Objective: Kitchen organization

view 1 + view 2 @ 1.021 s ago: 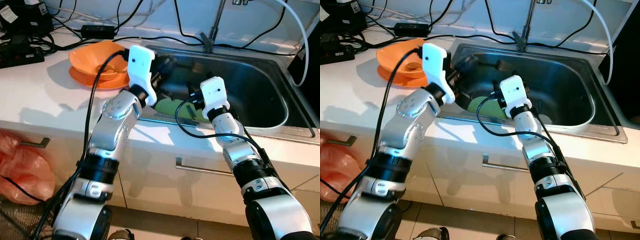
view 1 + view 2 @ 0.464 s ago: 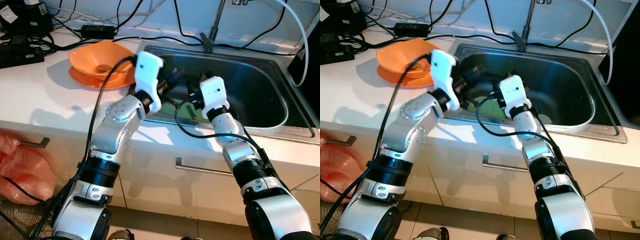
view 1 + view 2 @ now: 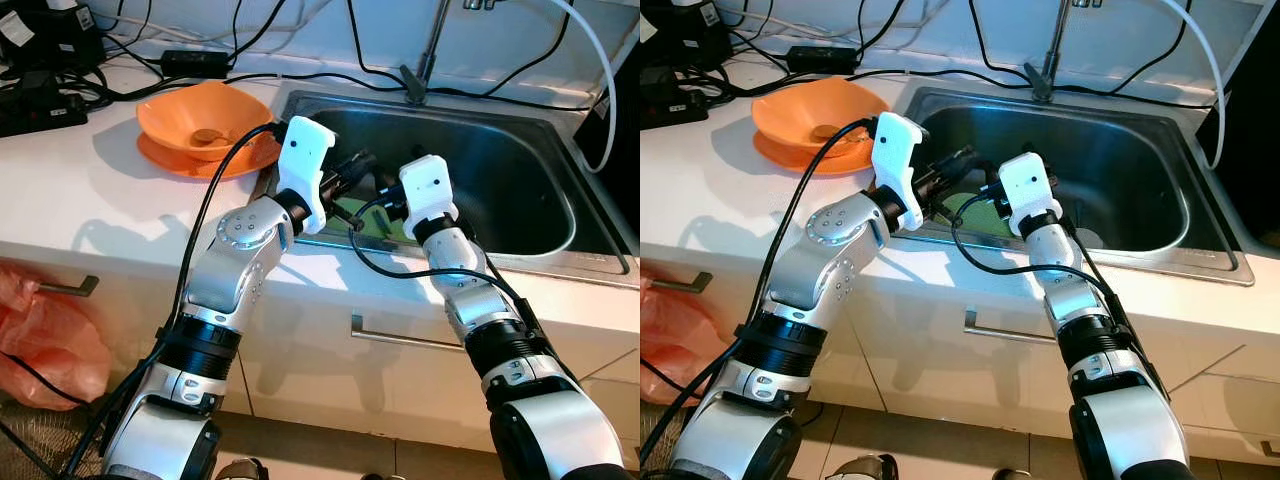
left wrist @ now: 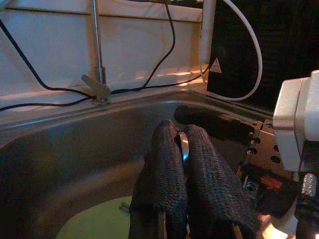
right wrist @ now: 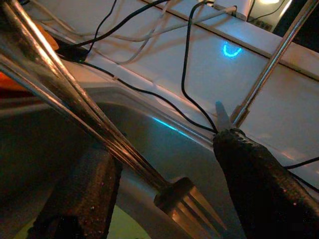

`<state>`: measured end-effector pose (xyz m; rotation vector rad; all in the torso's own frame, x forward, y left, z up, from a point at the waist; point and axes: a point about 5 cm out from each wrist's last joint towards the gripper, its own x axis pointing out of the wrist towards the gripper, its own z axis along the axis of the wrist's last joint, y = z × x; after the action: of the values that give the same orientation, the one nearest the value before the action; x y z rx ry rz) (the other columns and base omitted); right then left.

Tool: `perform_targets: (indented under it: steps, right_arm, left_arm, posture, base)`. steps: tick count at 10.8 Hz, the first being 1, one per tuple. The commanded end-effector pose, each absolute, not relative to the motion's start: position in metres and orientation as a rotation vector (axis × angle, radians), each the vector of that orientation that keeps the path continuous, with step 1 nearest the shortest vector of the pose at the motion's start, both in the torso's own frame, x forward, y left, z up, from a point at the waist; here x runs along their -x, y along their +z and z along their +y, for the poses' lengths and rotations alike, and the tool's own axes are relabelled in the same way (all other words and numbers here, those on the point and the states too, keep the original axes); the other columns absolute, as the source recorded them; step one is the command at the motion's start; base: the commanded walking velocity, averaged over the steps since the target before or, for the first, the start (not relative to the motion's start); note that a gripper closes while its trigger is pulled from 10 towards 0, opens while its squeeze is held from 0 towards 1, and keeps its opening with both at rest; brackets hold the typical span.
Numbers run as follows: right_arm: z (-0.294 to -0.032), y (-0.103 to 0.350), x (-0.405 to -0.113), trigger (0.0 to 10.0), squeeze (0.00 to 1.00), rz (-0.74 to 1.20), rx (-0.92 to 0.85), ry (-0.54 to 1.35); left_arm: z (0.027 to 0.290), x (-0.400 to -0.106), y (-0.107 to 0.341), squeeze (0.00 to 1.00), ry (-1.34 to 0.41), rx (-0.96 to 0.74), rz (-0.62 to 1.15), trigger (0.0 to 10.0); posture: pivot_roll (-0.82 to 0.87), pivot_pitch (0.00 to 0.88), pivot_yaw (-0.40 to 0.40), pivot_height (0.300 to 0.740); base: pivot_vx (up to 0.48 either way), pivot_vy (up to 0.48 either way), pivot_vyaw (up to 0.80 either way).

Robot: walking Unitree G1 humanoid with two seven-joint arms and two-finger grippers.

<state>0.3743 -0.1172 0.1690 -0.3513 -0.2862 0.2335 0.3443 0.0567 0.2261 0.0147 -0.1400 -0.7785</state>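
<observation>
A: Sink point(image 3: 520, 190) status? Left end effector point(image 4: 180, 144) pinched shut on thin metal utensil point(image 4: 183, 145) above green plate point(image 4: 94, 224).
B: Right end effector point(image 5: 164, 169) open around fork point(image 5: 184, 196). Risk: arms colliding, utensil slipping.

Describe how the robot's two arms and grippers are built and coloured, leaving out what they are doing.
Both arms have silver-grey shells with black joint bands; see the left arm and the right arm. Each wrist carries a white boxy camera housing, fed by a loose black cable. The left gripper has two long black fingers with a rough woven-looking surface; the right gripper has matching dark textured fingers.
</observation>
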Motion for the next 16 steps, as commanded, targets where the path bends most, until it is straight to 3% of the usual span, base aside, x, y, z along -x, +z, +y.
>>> perform_targets:
  steps: [1,7,8,9,10,16]
  right_arm:
    - [-0.1155,0.1686,-0.3723,10.0,0.0,-0.296,0.352,0.255]
    - [-0.114,0.1637,-0.3716,10.0,0.0,-0.274,0.366,0.268]
    - [-0.1146,0.163,-0.3716,4.2,0.0,-0.272,0.369,0.267]
    - [-0.1151,0.1628,-0.3715,0.5,0.0,-0.273,0.369,0.265]
    - [-0.1158,0.1623,-0.3716,0.0,0.0,-0.27,0.372,0.263]
    - [-0.1161,0.1604,-0.3709,0.0,0.0,-0.263,0.365,0.272]
  left_arm:
    - [0.0506,-0.3395,0.2298,0.0,-0.814,-0.032,-0.158,10.0]
    - [0.0465,-0.3362,0.2258,0.0,-0.856,-0.044,-0.133,10.0]
    - [0.0468,-0.336,0.2238,0.0,-0.858,-0.052,-0.126,10.0]
    - [0.0466,-0.3357,0.2223,0.0,-0.86,-0.057,-0.121,10.0]
    - [0.046,-0.3356,0.2223,0.0,-0.86,-0.058,-0.121,10.0]
    - [0.0528,-0.3429,0.2298,0.0,-0.773,-0.066,-0.171,10.0]
  posture:
    - [0.05,0.054,-0.035,0.74]
    - [0.06,0.055,-0.036,0.74]
    - [0.06,0.054,-0.036,0.74]
    - [0.05,0.054,-0.036,0.74]
    - [0.05,0.054,-0.036,0.74]
    - [0.06,0.054,-0.038,0.74]
  base:
    - [0.0,0.0,0.0]
    - [0.0,0.0,0.0]
    - [0.0,0.0,0.0]
    - [0.0,0.0,0.0]
    - [0.0,0.0,0.0]
    - [0.0,0.0,0.0]
